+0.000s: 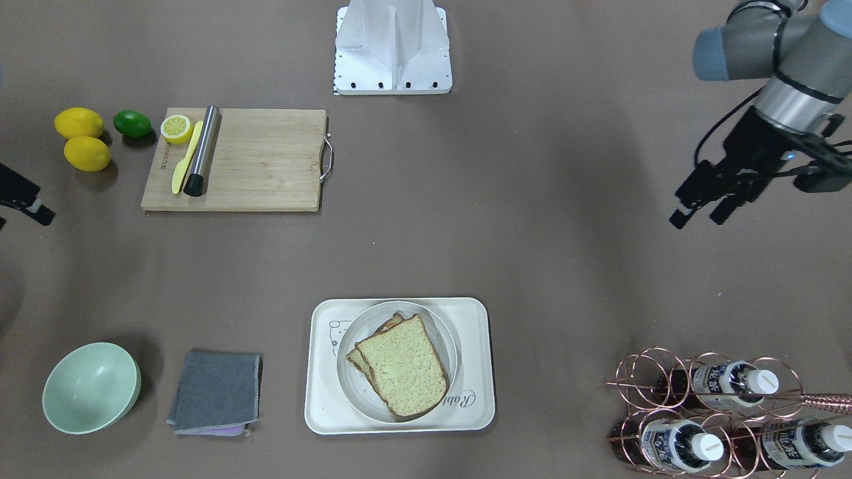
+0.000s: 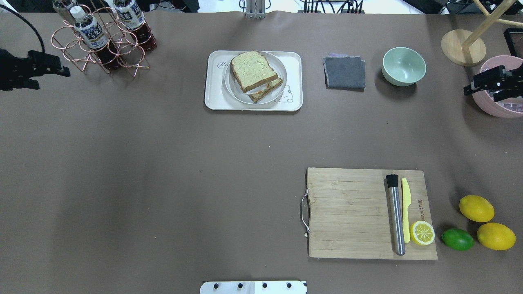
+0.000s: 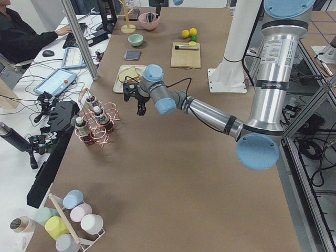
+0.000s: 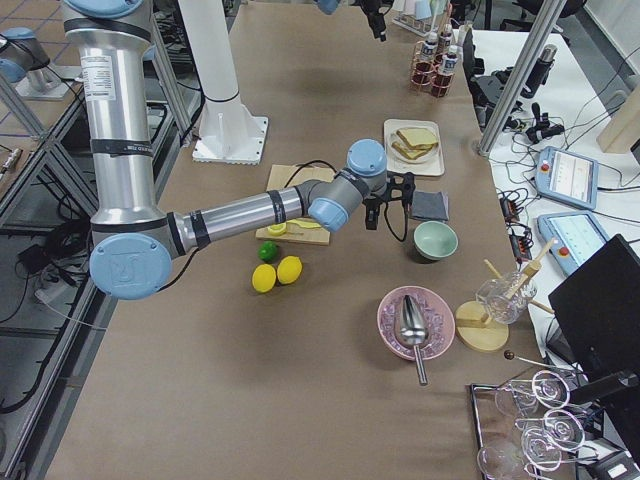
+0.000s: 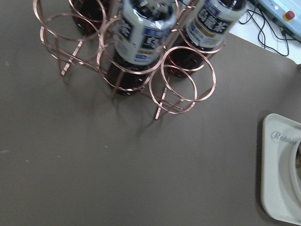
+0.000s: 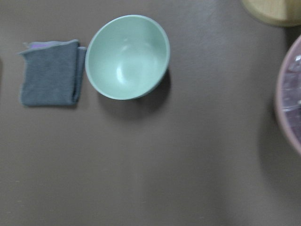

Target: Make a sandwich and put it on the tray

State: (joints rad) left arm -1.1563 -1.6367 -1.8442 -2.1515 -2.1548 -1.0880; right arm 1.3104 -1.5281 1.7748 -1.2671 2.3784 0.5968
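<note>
The sandwich is two speckled tan bread slices stacked askew; the top slice point(image 1: 403, 372) point(image 2: 252, 70) partly covers the lower slice point(image 2: 267, 89). They lie on a round white plate point(image 1: 447, 340) that stands on the cream tray point(image 1: 319, 399) point(image 2: 212, 98). No egg shows. My left gripper point(image 1: 697, 219) point(image 2: 57, 77) hangs open and empty near the bottle rack, far from the tray. My right gripper point(image 2: 480, 94) point(image 1: 26, 216) is open and empty at the other end, by the pink bowl. The tray's corner shows in the left wrist view point(image 5: 277, 179).
A copper rack with bottles point(image 2: 102, 36) point(image 5: 141, 56) stands beside the left gripper. A grey cloth point(image 2: 345, 72) point(image 6: 49, 77), green bowl point(image 2: 403, 66) point(image 6: 127, 56) and pink bowl point(image 2: 496, 102) lie toward the right. A wooden cutting board point(image 2: 351, 212) holds a steel tool, yellow knife and lemon half; lemons and a lime point(image 2: 457, 239) sit beside it.
</note>
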